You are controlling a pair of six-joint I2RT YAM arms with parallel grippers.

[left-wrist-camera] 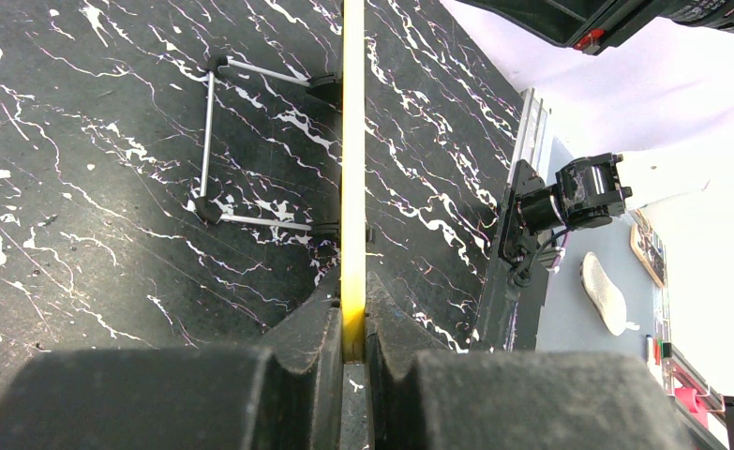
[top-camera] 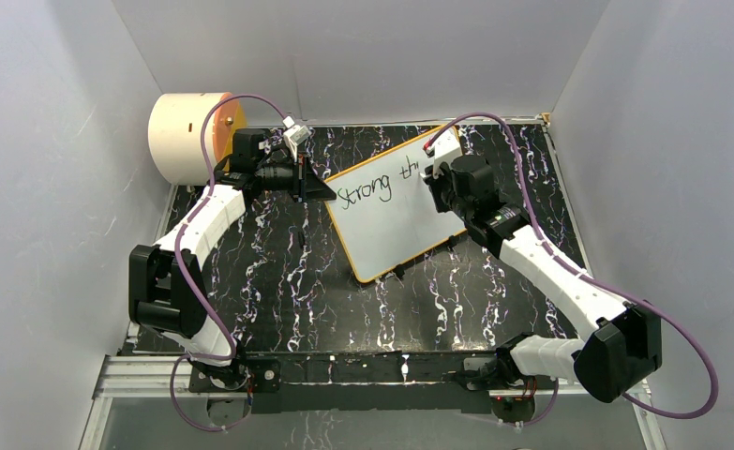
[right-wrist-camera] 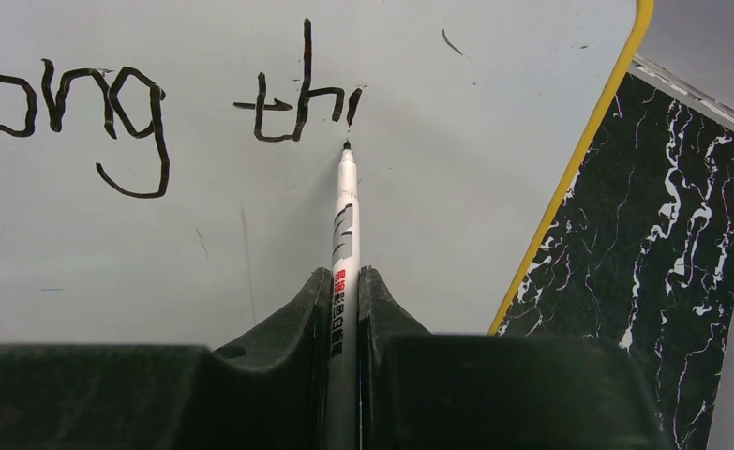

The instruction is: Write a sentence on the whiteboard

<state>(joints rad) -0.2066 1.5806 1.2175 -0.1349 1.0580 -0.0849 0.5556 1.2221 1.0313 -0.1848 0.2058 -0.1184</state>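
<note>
We found the desk [top-camera: 278, 291] covered in a black sheet veined with white, like marble, and shut in by plain pale walls on the left, the right and the far side. An aluminium rail [top-camera: 157, 375] ran along its near edge, where both arm bases were bolted. In the far left corner, near the left wall, a cream cylinder [top-camera: 180, 136] lay on its side with its orange face turned toward the desk.

The whiteboard [top-camera: 391, 220] sat in the far middle of the desk, skewed so that its long sides ran from the near left toward the far right. On it stood "Strong thi" in black ink.

The left fingers [left-wrist-camera: 330, 323] were clenched on the board's yellow frame [left-wrist-camera: 352, 141], at its left end. From the left wrist we saw that frame edge-on, with a thin wire bracket [left-wrist-camera: 208, 141] reaching out from it over the dark surface.

The right fingers [right-wrist-camera: 321, 305] were clamped on a white marker [right-wrist-camera: 346, 216], which pointed up the board. Its black tip sat just below the last stroke of the "i". We could not tell whether the tip touched the board. Purple cables [top-camera: 691, 375] looped along both arms.
</note>
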